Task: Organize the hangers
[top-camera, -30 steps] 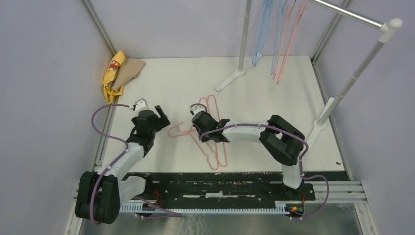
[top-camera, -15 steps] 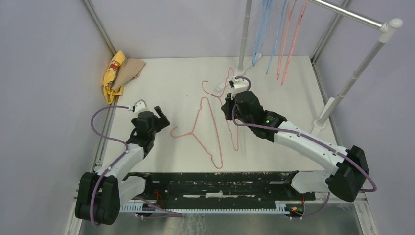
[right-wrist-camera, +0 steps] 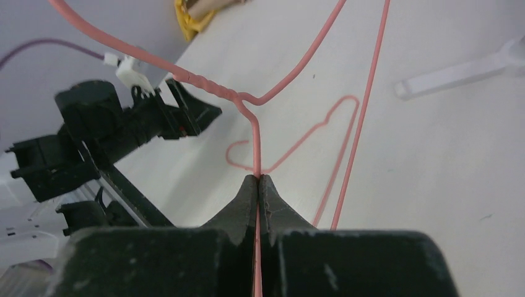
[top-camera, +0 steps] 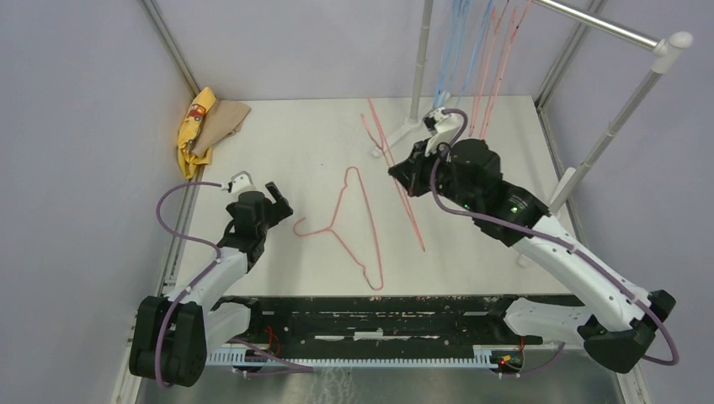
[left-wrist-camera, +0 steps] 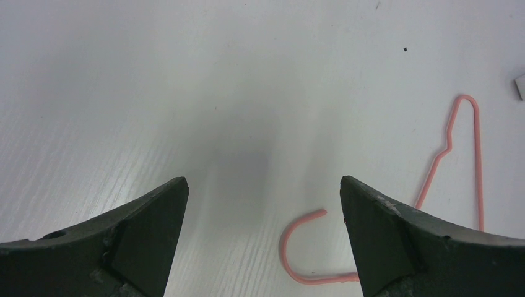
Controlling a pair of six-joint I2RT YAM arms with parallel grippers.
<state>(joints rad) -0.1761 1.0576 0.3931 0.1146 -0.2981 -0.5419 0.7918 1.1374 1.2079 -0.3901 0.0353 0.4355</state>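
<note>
Two pink hangers are off the rack (top-camera: 418,59). The held hanger (top-camera: 412,223) is in your right claw (top-camera: 402,172), which is clenched on the straight wire just below the twisted neck (right-wrist-camera: 204,86). It is lifted and tilted over the far right part of the surface (top-camera: 278,135). The flat hanger (top-camera: 331,227) lies mid-surface with its hook toward the left edge. The hung hangers (top-camera: 471,50), blue and pink, dangle from the rail (top-camera: 598,23) above the far right corner.

Expect thin, light, springy wire. It looks smooth, so it will likely swivel in a pinch and flex if you push it. The neck, where the wire doubles, should be the stiffest hold and lets you steer the hook. The flat hanger sits flush on the surface, so take it at the hook (left-wrist-camera: 291,260) or neck, not along a long side.

Your left claw (top-camera: 261,198) is released and low near the left edge, with that hook just beside its right finger.

The rack's foot (top-camera: 396,135) and pole are near the held hanger, and the hung hangers crowd the rail, so hooks may snag. A yellow cloth (top-camera: 195,126) at the far left corner is well apart.
</note>
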